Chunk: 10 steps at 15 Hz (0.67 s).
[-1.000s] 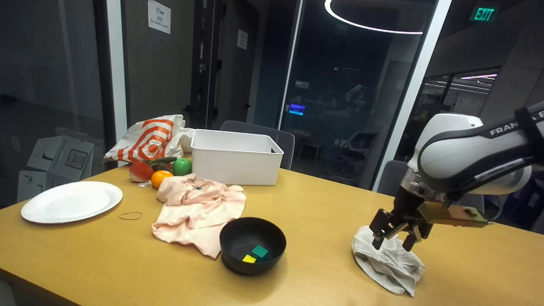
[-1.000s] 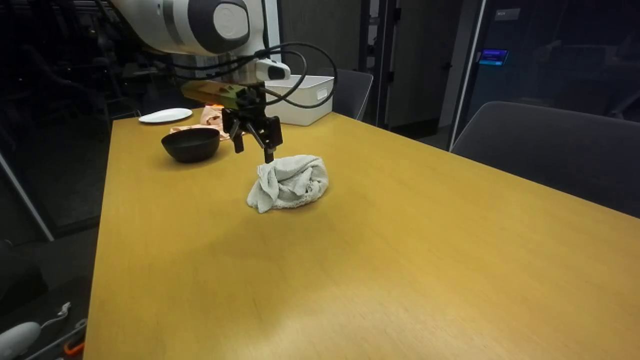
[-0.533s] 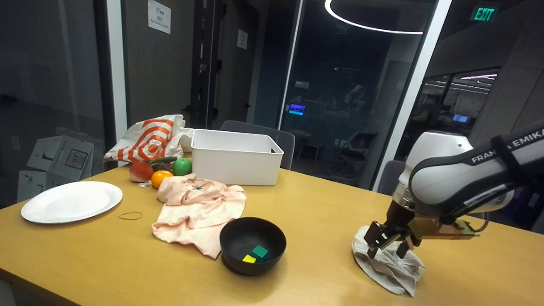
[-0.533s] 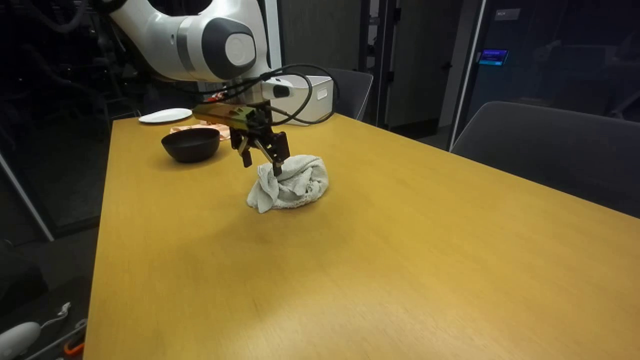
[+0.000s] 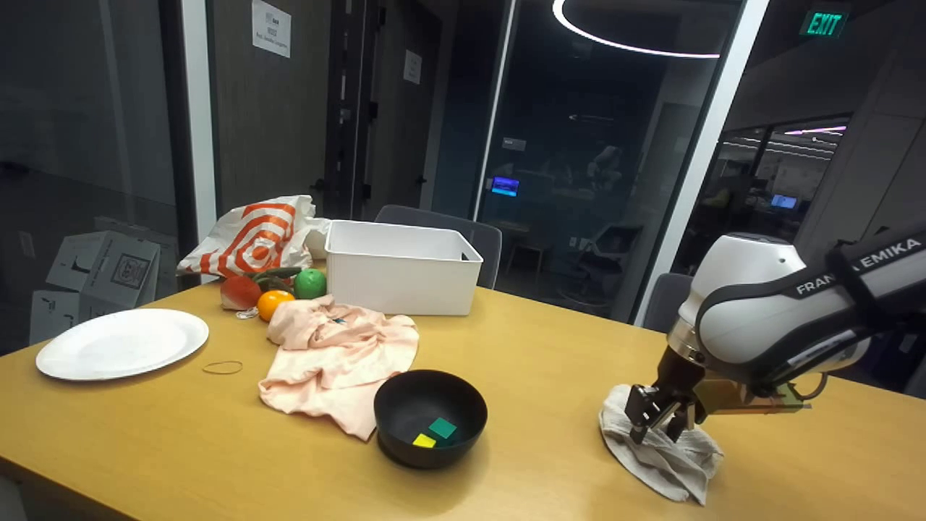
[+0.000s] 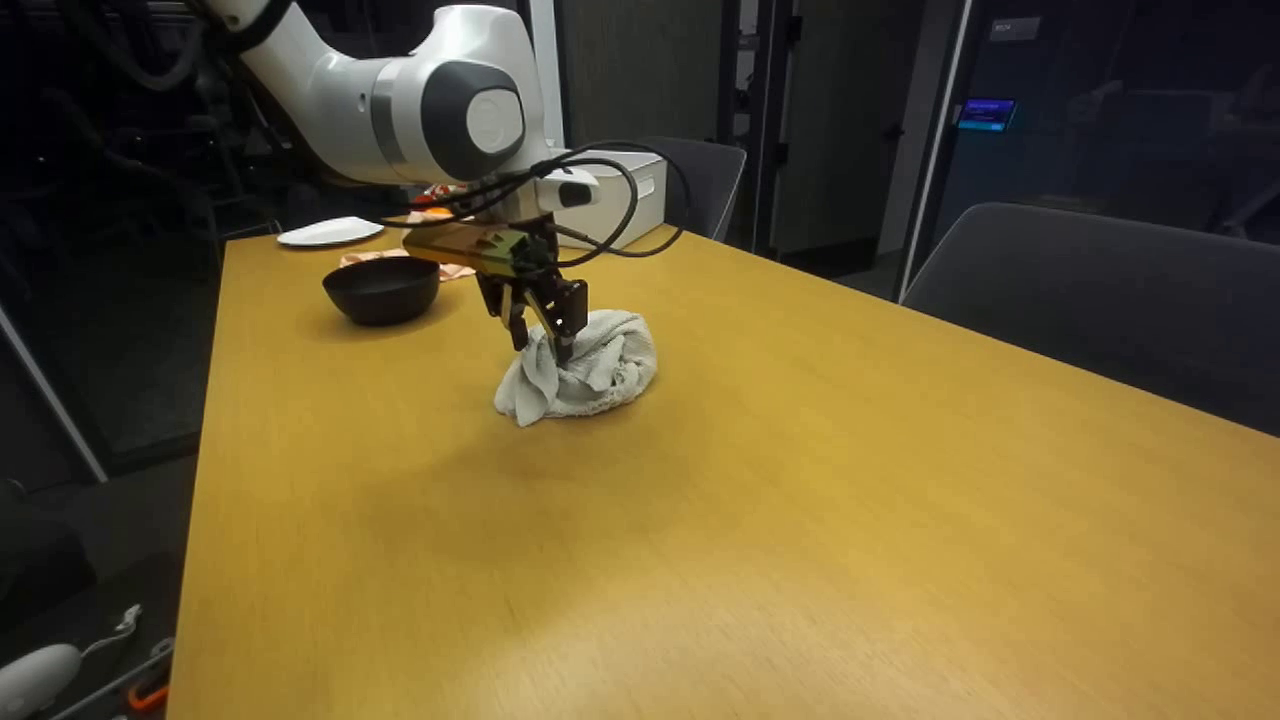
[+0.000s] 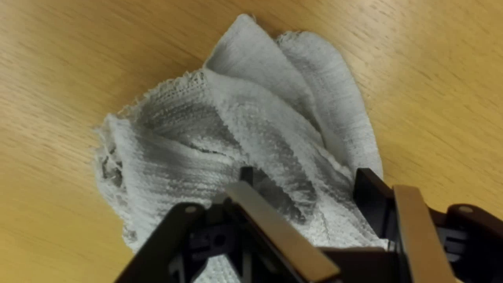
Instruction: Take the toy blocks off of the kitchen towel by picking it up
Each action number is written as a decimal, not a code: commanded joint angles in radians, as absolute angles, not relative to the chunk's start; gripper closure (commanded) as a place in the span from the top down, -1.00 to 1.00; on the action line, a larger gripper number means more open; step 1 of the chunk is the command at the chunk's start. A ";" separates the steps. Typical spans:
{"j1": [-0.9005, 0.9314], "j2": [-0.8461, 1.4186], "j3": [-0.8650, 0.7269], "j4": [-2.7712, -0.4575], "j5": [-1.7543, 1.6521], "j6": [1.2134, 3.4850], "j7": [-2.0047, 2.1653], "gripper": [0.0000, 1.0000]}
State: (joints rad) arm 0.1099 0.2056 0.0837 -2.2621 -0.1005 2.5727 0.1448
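Far left in an exterior view sits the white plate, and moving right we pass the peach cloth, crumpled below and left of the white bin. At lower centre, the black bowl holds a yellow piece and a green piece, both well apart from the towel; whether they count among the task's toy blocks we cannot tell, and no block shows on the cloth. Over to the lower right, and here is our action: the kitchen towel lies bunched on the table, the gripper right over it, jaws parted, nothing pinched that we can see. Across the wrist view, the towel's frayed edge is at left, one fingertip pokes into the folds at centre, a ridge of cloth runs through the gap, and the facing pad stands near the towel's right edge. We call this the grasp step, lined up but not yet made, with the lift ahead. Next, we judge, the fingers need to squeeze that ridge, taking a generous fold, then rise slowly and straight: what lies beneath is hidden from us, and a yank could scatter any blocks.
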 commanded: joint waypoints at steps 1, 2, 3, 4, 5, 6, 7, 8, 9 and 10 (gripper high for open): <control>0.119 0.211 0.062 -2.264 -0.126 2.608 0.169 -0.20; 0.119 0.212 0.059 -2.264 -0.125 2.607 0.168 -0.35; 0.118 0.214 0.056 -2.264 -0.125 2.604 0.169 -0.54; 0.118 0.215 0.051 -2.264 -0.128 2.600 0.172 -0.72; 0.116 0.212 0.051 -2.264 -0.119 2.592 0.166 -0.81; 0.118 0.211 0.047 -2.263 -0.123 2.587 0.175 -0.86; 0.119 0.200 0.043 -2.261 -0.125 2.573 0.182 -0.90; 0.119 0.186 0.040 -2.264 -0.132 2.576 0.185 -0.93; 0.124 0.168 0.031 -2.267 -0.155 2.582 0.202 -0.87; 0.129 0.155 0.024 -2.267 -0.182 2.580 0.217 -0.85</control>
State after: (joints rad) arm 0.1099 0.2072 0.0489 -2.2602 -0.1139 2.5789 0.1601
